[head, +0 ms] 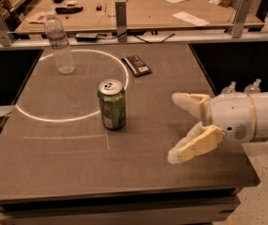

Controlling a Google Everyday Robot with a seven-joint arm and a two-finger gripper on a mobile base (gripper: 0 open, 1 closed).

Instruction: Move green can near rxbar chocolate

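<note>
The green can (112,104) stands upright near the middle of the grey table (54,153), silver top and pull tab up. The rxbar chocolate (137,65), a flat black bar with a white patch at its near end, lies farther back, just right of the white circle line. My gripper (174,128) comes in from the right on a white arm, over the table's right part. Its two cream fingers (195,144) are spread wide apart and hold nothing. It is to the right of the can, well apart from it.
A clear plastic water bottle (59,43) stands at the back left inside the white circle. A metal rail (120,15) with posts runs behind the table, with a wooden bench of small items beyond. The table's right edge lies under my arm.
</note>
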